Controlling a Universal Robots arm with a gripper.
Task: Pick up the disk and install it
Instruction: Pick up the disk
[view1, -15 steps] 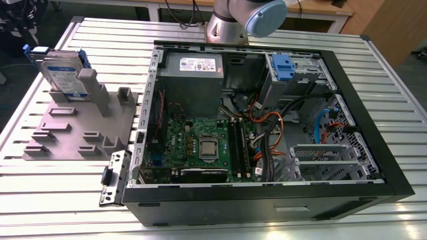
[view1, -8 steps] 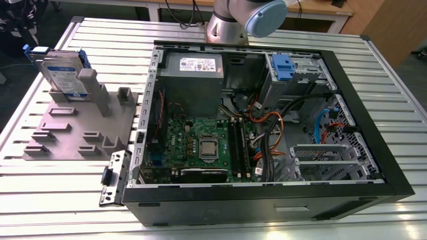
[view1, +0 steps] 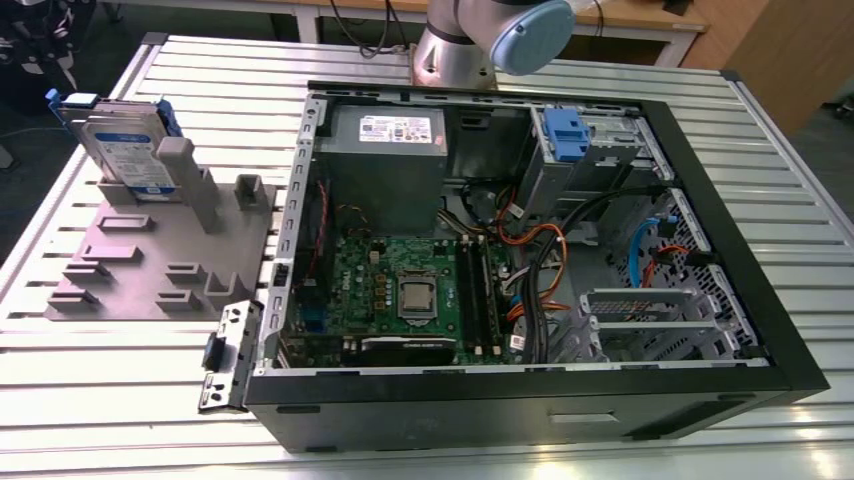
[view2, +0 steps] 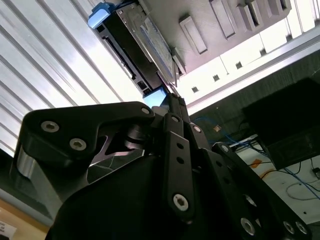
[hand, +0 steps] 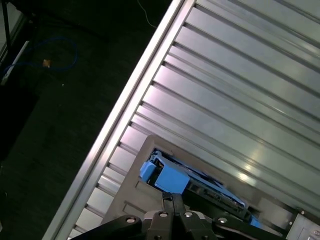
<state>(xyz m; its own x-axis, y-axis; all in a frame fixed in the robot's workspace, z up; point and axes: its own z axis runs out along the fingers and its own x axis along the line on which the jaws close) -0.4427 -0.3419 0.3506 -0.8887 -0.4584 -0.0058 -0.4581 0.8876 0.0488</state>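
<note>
The disk (view1: 127, 145) stands on edge in a slot of the grey fixture (view1: 147, 260) at the exterior view's left, white label with a blue band facing out, blue rails and tab at its ends. In both wrist views my gripper (view2: 169, 97) (hand: 172, 197) hangs apart from the disk (view2: 150, 42) (hand: 172, 177), its tips pointing toward it. The two fingers lie pressed together with nothing between them. Part of the arm (view1: 494, 40) shows behind the case.
The open computer case (view1: 534, 230) lies on the slatted metal table (view1: 200, 80), holding a grey power-supply box (view1: 387, 150), a motherboard, orange cables and a blue latch on a metal cage (view1: 567, 135). A loose bracket (view1: 227, 355) lies beside the case. The table edge and dark floor (hand: 60, 100) are close.
</note>
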